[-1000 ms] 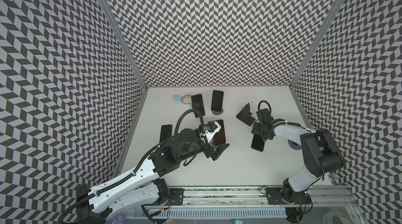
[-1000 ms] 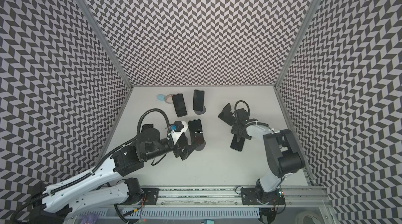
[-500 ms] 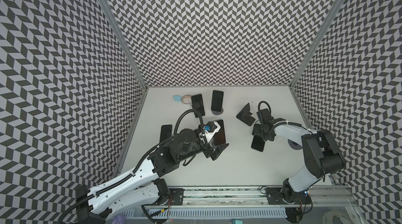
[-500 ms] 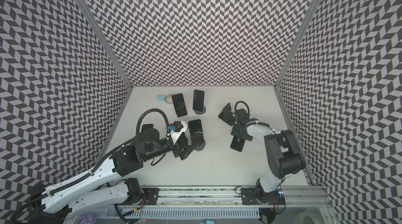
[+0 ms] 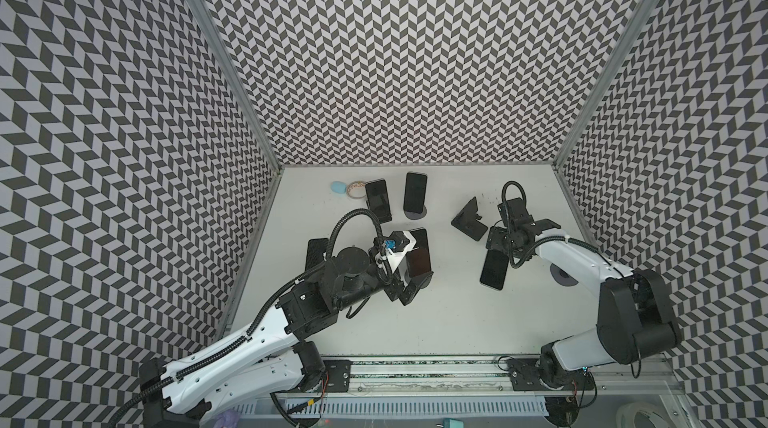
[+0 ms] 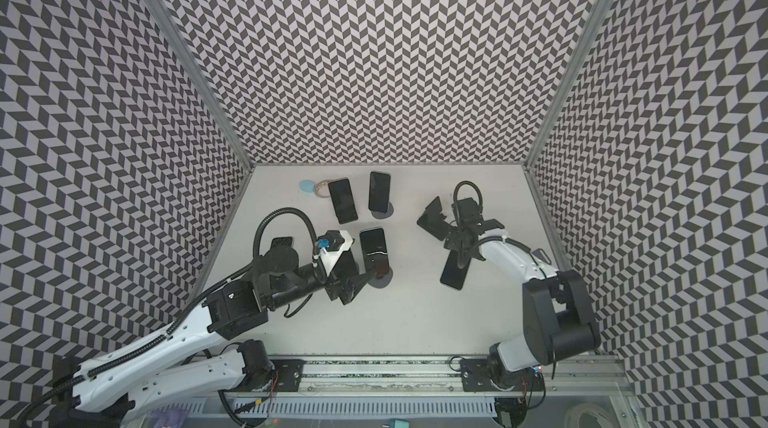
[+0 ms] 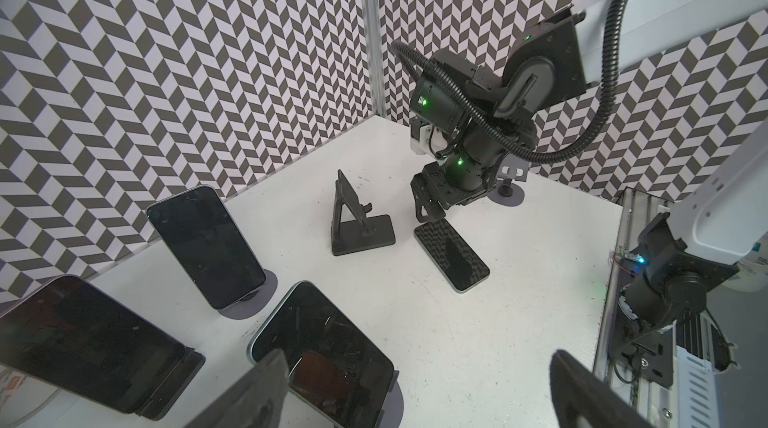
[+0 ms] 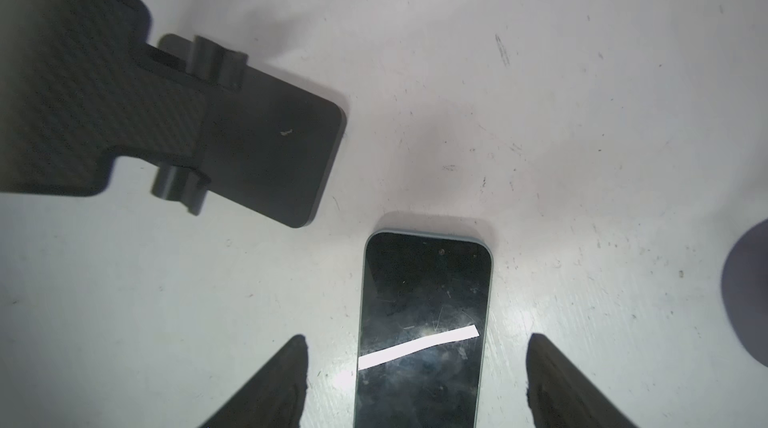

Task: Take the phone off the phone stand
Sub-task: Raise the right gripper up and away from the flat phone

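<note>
A dark phone [image 5: 493,271] [image 6: 454,272] [image 8: 422,322] lies flat on the white table, just in front of an empty black folding phone stand [image 5: 469,220] [image 8: 266,147]. My right gripper [image 5: 500,238] [image 8: 417,380] hangs open over the phone's far end. Its fingers [image 8: 274,384] straddle the phone with a gap on each side. Another phone [image 5: 419,255] [image 7: 324,359] leans on a round-based stand at the centre. My left gripper [image 5: 409,288] [image 7: 415,397] stands wide open just beside it, holding nothing.
Two more phones lean on stands at the back [image 5: 415,196] [image 5: 377,199]. A dark flat phone [image 5: 316,253] lies at the left. A blue object [image 5: 338,187] and a tape roll [image 5: 354,190] sit in the back left. A round purple base [image 5: 561,276] stands under the right arm.
The right gripper has lifted and shifted to the right over the flat phone's end. The left arm has shifted slightly to the left.
</note>
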